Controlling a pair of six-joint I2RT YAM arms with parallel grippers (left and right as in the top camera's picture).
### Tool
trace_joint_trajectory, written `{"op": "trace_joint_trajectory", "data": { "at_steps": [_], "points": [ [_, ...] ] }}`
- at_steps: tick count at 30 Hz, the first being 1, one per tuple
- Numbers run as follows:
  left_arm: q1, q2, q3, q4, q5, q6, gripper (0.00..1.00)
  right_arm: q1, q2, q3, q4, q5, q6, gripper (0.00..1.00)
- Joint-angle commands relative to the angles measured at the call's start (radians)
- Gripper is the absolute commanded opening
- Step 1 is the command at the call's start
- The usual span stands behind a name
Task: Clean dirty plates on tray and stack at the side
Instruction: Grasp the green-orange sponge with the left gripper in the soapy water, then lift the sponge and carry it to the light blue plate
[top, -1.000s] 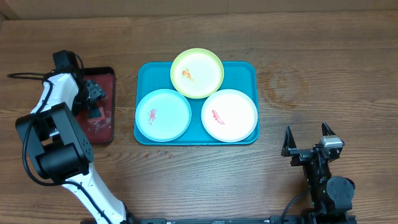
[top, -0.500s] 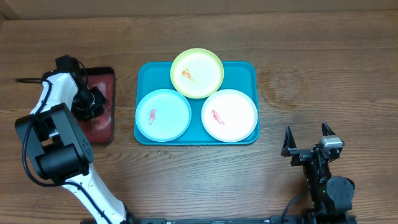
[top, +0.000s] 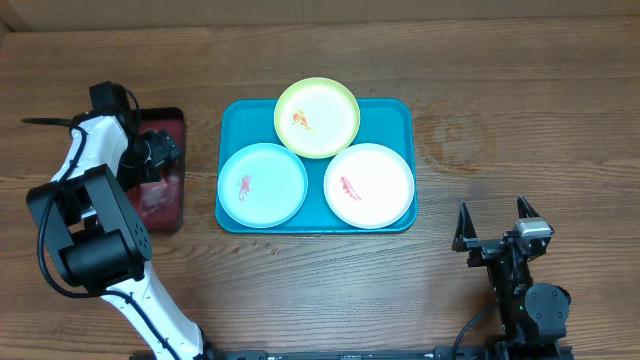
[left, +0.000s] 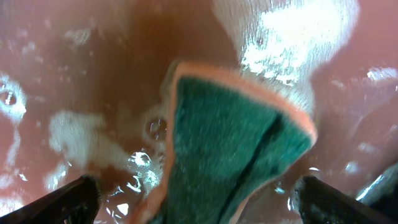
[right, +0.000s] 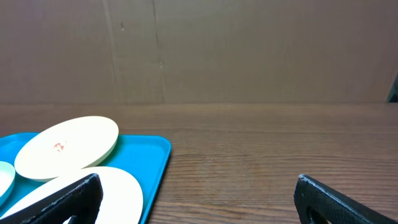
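Note:
Three plates lie on the turquoise tray (top: 395, 115), each with a red smear: yellow-green (top: 317, 117) at the back, pale blue (top: 262, 185) front left, white (top: 369, 186) front right. My left gripper (top: 155, 158) hangs over the dark red tray (top: 165, 208), left of the turquoise one. In the left wrist view the left gripper (left: 199, 202) is open, and a green sponge with an orange edge (left: 236, 137) lies between its fingertips (left: 68, 199) in foamy water, untouched. My right gripper (top: 492, 228) stands open near the front right; it (right: 199, 205) holds nothing.
In the right wrist view the yellow-green plate (right: 66, 146), the white plate (right: 109, 193) and the tray's corner (right: 155, 158) sit to the left. Bare wooden table (right: 267, 155) lies ahead, with a brown cardboard wall (right: 249, 50) behind. A black cable (top: 40, 122) runs left of the left arm.
The left gripper has opened a little wider over the dark red tray, shifting slightly. The right arm and the plates have not moved.

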Motion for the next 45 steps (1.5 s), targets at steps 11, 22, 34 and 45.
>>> {"op": "trace_joint_trajectory", "data": {
  "at_steps": [11,22,34,45],
  "points": [
    [-0.002,0.033,0.054,-0.077,-0.028,0.031,0.04,0.006,-0.009,-0.01,0.006,-0.001,-0.001,1.0],
    [-0.003,0.016,0.454,-0.43,-0.019,0.03,0.04,0.006,-0.009,-0.01,0.006,-0.001,-0.001,1.0],
    [-0.004,0.024,0.282,-0.335,-0.016,-0.013,0.04,0.006,-0.009,-0.01,0.006,-0.001,-0.001,1.0],
    [0.006,-0.019,0.536,-0.612,-0.016,-0.001,0.04,0.006,-0.009,-0.01,0.006,-0.001,-0.001,1.0]
  ]
}}
